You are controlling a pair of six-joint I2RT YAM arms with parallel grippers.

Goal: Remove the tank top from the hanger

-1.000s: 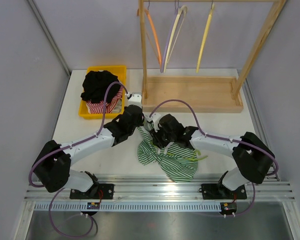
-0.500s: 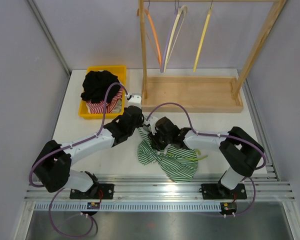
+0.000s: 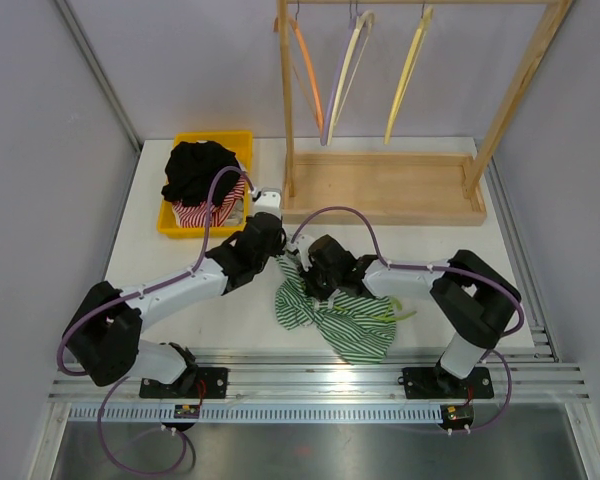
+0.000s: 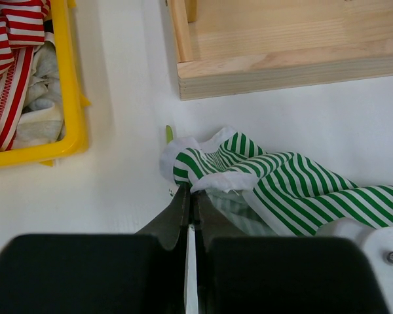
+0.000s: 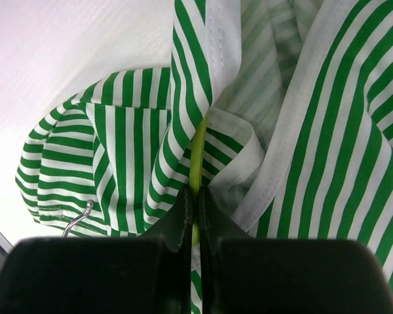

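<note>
So the green-striped tank top (image 3: 345,325) is lying crumpled on the white table (image 3: 150,255), right at the near edge between the two arms, with the lime green hanger (image 5: 196,154) still threaded through it. The right gripper (image 5: 195,196) has its jaws squeezed together on the hanger's thin green bar where it pokes out from under a strap. That's the big change: a second ago those jaws were partly open, and the right arm has also tucked in a bit closer to the left one. The left gripper (image 4: 190,196) hasn't budged and is clamped tight on the white-trimmed edge of the top nearest the wooden rack (image 3: 380,190). Off to the left sits the yellow bin (image 3: 242,140), holding black and red-striped clothes, same as before.
</note>
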